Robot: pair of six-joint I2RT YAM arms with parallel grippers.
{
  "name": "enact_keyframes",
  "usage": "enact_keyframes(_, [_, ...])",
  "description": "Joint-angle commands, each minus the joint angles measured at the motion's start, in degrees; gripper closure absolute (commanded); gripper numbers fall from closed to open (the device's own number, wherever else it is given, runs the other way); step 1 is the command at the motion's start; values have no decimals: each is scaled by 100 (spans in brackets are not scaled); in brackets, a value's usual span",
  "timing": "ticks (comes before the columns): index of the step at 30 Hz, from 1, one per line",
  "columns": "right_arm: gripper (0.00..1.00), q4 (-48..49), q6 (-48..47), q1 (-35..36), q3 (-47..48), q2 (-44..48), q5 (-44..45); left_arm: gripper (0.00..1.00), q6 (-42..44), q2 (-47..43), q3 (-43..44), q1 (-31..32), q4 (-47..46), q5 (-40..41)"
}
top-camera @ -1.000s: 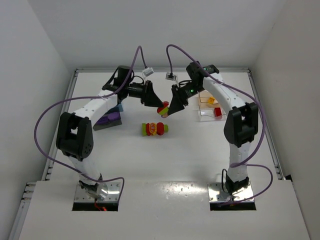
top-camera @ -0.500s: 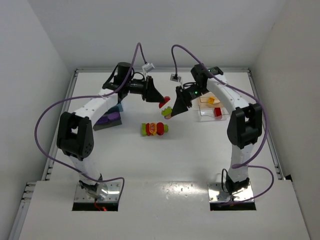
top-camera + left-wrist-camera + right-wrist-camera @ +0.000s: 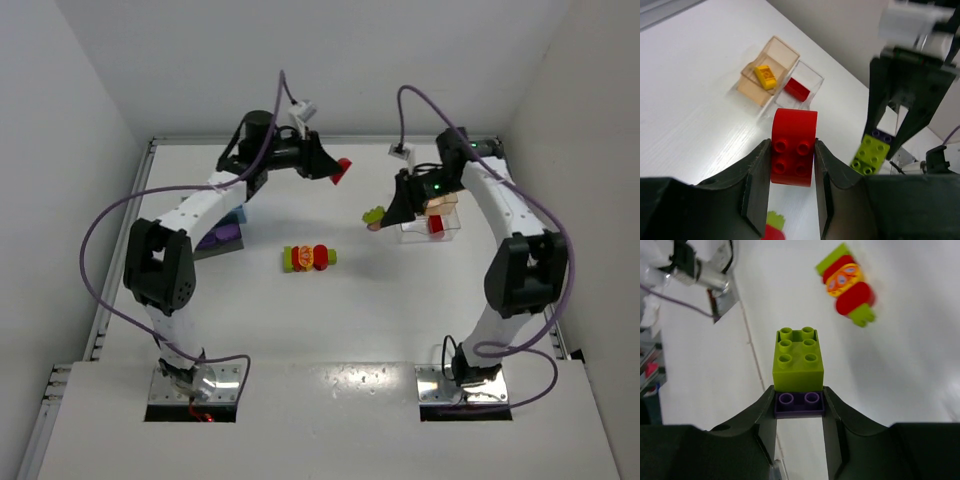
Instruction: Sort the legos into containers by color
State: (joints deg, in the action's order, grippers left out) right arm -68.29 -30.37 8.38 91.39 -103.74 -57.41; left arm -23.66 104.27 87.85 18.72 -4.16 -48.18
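Left tool around rounded, four-stud red lego

no readable text or labels appear anywhere.

Block stack on the table, between left tub and right tub, apart from both.

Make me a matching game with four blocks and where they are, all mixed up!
Blocks:
1. red rounded plastic block
2. lime green block on a purple plate
3. small yellow plastic block
4. red, orange and green stack of blocks

Places:
A. lying on the white table
B. in the right gripper
C. inside the tan plastic tub
D. in the left gripper

Pairs: 1-D, 2-B, 3-C, 4-A
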Motion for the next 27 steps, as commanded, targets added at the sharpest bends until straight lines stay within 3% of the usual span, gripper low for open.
enact_keyframes(1, [100,579,504,-668,-156,871,290,93,196,189,12,789,-6,1133])
enact_keyframes(13, [100,1134,1410,-1998,-1422,2761,1302,90,151,2255,1945,2021,188,1865])
enact_keyframes(24, [100,958,1657,-2516,-1555,3229,1548,86,-86,3801,3825,2373,135,1522])
enact_keyframes(27, [100,905,1657,-2578,-1502,3229,1548,82,-165,4022,3968,2426,135,1470])
